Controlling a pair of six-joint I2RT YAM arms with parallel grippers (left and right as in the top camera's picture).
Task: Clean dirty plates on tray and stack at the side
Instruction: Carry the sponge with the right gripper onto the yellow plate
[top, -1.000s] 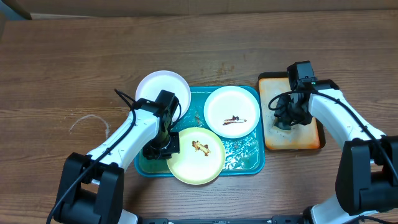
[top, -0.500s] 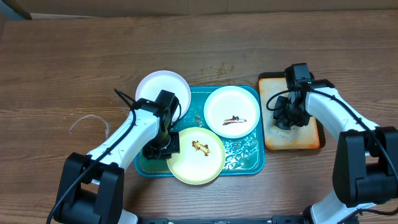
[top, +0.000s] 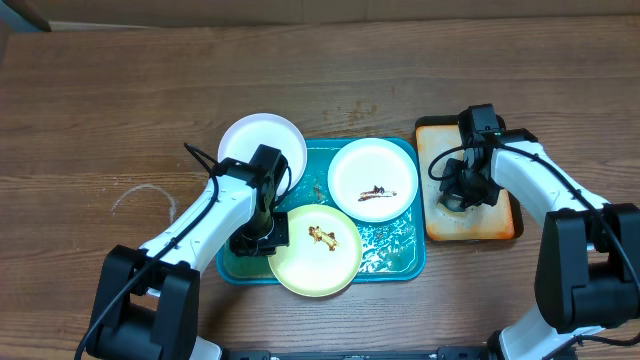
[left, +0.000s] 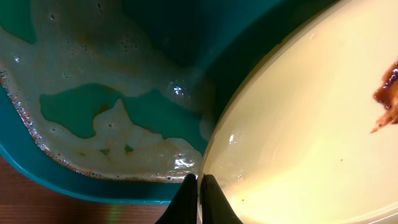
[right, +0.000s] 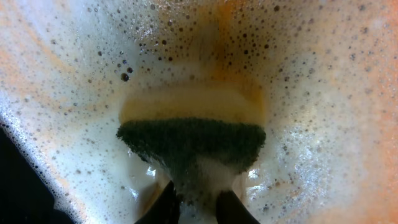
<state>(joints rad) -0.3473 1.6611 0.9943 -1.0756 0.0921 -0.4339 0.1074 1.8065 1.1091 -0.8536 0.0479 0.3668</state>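
The teal tray (top: 398, 250) holds foamy water (left: 93, 146) and a pale yellow-green plate (top: 316, 255) with a brown smear, lying over its front rim. My left gripper (top: 262, 236) is shut on that plate's left rim (left: 214, 143), one finger on each side of the edge. A white plate (top: 373, 180) with a brown smear lies in the tray's right rear. Another white plate (top: 255, 142) overlaps the tray's left rear corner. My right gripper (right: 198, 198) pinches a yellow sponge with a dark green scouring face (right: 193, 134) in the foam.
A smaller black tray (top: 440, 140) full of suds stands right of the teal tray, with the right gripper (top: 462, 195) down in it. A faint whitish curved mark is on the wooden table at the left.
The right gripper's fingers have closed onto the sponge in the black tray, and the wrist has shifted slightly. The left arm and the plates have not moved.
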